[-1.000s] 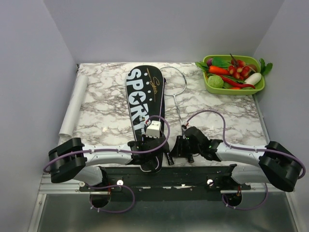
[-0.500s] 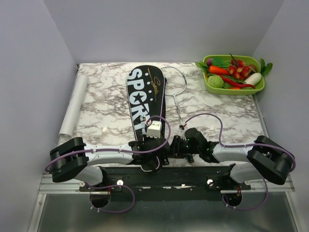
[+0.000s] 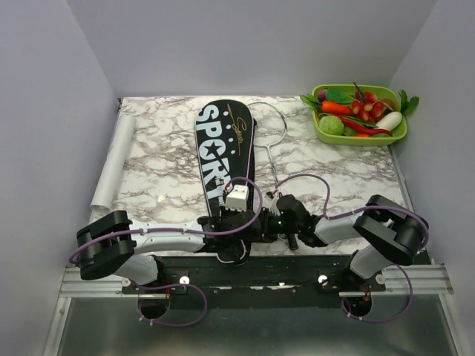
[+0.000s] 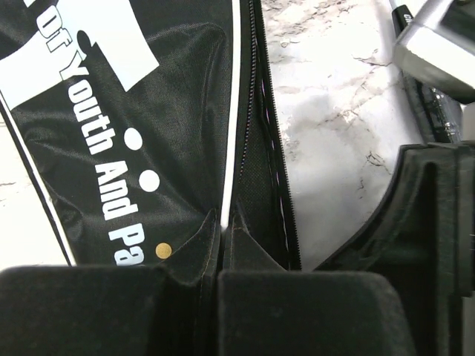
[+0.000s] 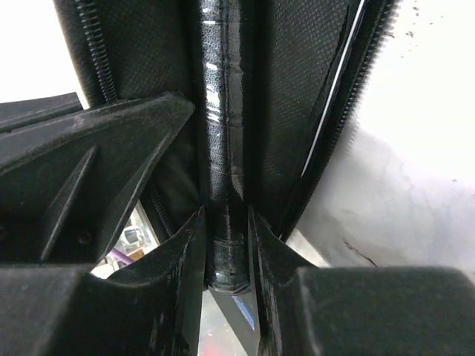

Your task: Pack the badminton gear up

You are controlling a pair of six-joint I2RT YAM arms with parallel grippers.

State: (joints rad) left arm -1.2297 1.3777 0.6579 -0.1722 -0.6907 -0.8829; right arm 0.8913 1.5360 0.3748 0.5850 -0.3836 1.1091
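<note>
Vegetables of the toy kind (image 3: pixel 355 111) fill the green tray (image 3: pixel 364 139), which sits at the far right corner of the marble-patterned bench (image 3: pixel 163 156), well apart from the badminton gear. The long black cover (image 3: pixel 223 144) lettered "SPORT" lies lengthwise near the middle of the bench, its narrow end toward the arms and its zipper (image 4: pixel 273 170) undone along the right edge there. How much is inside it cannot be told from above. One racket (image 3: pixel 272 167) lies just beside the cover on its right, its head loop outside the cover and its thin silvery shaft running down toward the two wrists, which meet at the cover's near end. The left gripper (image 4: pixel 220 297) is fully closed, its fingers (image 4: pixel 89 311) pinching a fold of the cover's fabric right by the white piping and the zipper. The right gripper (image 5: pixel 226 274) stands narrowed to about the width of the black wrapped handle (image 5: pixel 223 170), with a finger against each side of it near the butt. In the right wrist view the handle lies in the cover's parted opening, with black fabric and zipper teeth on both sides. A rolled white sheet (image 3: pixel 111 167) lies along the bench's left edge.
</note>
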